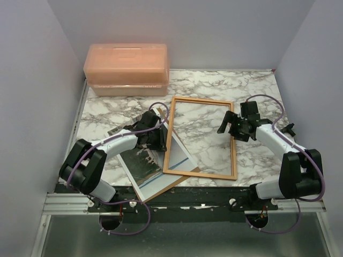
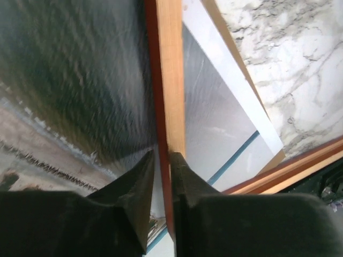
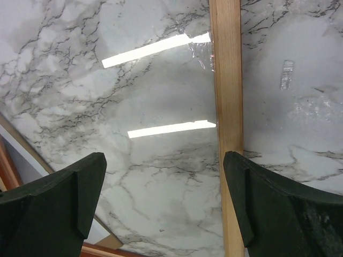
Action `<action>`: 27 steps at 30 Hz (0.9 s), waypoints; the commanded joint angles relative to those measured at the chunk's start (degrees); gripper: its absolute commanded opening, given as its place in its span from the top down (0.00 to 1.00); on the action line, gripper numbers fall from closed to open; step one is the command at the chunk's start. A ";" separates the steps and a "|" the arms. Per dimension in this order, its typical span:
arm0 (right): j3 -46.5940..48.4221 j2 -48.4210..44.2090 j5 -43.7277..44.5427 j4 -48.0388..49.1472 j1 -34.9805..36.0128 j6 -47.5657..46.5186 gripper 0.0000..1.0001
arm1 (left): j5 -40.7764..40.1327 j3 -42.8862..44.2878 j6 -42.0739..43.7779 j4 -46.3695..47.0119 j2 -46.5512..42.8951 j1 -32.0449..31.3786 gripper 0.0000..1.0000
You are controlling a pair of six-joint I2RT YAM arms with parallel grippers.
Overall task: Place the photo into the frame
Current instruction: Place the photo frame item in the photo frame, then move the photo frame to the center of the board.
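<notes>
Remote desk view: my left claw [image 2: 162, 155] is clamped on the left rail of the frame [image 1: 199, 174], a finger on either side of the narrow strip. My right claw [image 3: 163, 160] hangs with jaws spread wide over the opposite rail, gripping nothing. The frame lies wood-coloured back up on the marble worktop [image 1: 214, 80], its left side overlapping the photo [image 1: 144, 166]. The photo rests face up on a brown backing board [image 1: 161, 188], directly beneath the left claw and well apart from the right. I judge the print light, thin and bendy, probably slick, and hard to pinch where it lies flat. A free corner or the near edge clear of the rail looks the best hold. The frame seems light and stiff, best held by a rail.
</notes>
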 commanded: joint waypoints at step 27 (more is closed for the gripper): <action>1.14 4.85 7.29 -2.97 -0.34 1.84 0.08 | 10.65 -3.70 -9.00 16.92 3.97 -4.51 0.59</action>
